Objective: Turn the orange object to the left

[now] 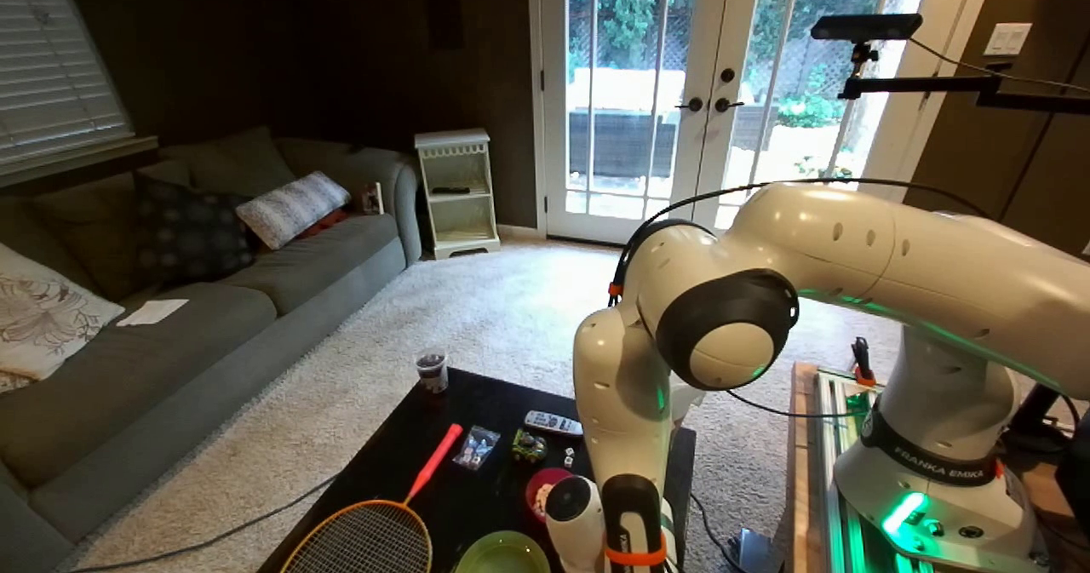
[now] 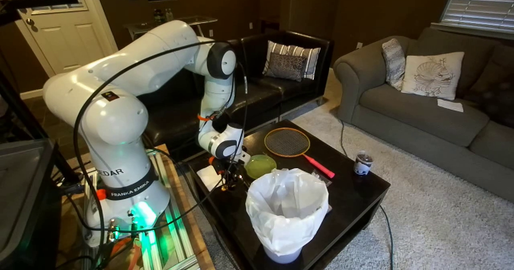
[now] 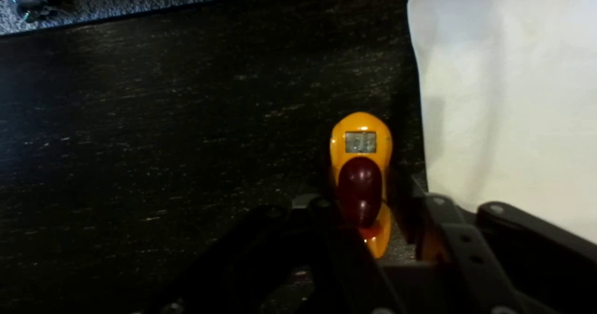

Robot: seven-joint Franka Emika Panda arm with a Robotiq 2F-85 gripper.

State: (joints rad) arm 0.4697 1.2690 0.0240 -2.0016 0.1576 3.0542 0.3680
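In the wrist view the orange object point(image 3: 361, 120) rests on the dark table point(image 3: 186, 118). Its yellow-orange body carries a small grey display at the far end and a dark red dome in the middle. My gripper point(image 3: 361, 188) straddles it, one finger along each side at the dome, closing on it. The left finger is lost in shadow, so its contact is hard to see. In an exterior view the gripper point(image 2: 231, 177) points down at the table, with a small yellow bit of the orange object point(image 2: 229, 188) beneath it.
White paper point(image 3: 503, 94) lies just right of the orange object. A green bowl point(image 2: 260, 166), the racket point(image 2: 287, 142) and a tall white-lined bin point(image 2: 287, 214) share the table. A red bowl point(image 1: 538, 505) and a remote point(image 1: 553, 422) stand near the arm.
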